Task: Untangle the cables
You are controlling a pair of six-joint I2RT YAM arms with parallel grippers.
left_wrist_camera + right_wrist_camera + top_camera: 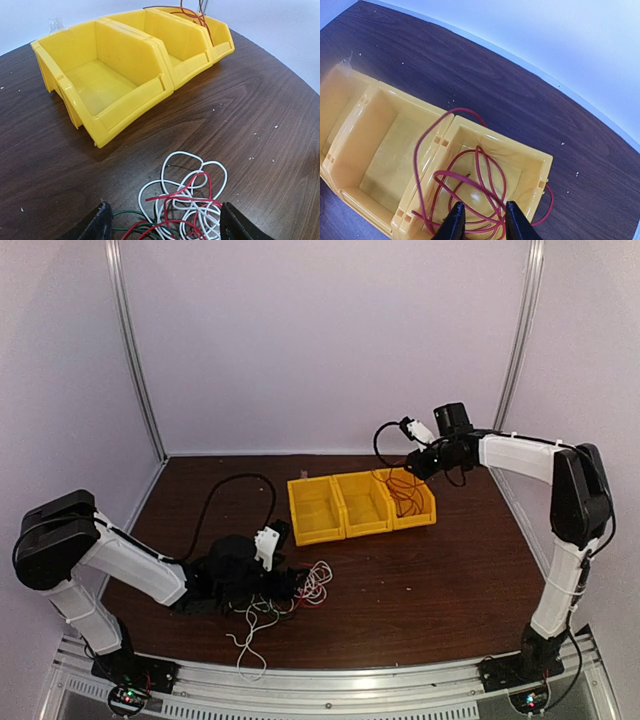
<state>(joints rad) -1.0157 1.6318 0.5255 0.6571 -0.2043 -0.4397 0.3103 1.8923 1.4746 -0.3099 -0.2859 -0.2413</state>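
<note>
Overhead view from behind, left wrist low facing bins (130,105), right wrist close above them

I see a robotics lab cell: pale panel walls (320,340) and aluminium posts (135,350) box in a dark wood bench (420,580). Two white arms (130,565) (520,455) bolt to a metal rail (330,680) at its edge.

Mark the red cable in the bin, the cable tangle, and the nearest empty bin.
red cable (479,152), right wrist view, inner loop.
cable tangle (185,200), left wrist view, middle of the knot.
empty bin (100,85), left wrist view, bare floor.
</note>
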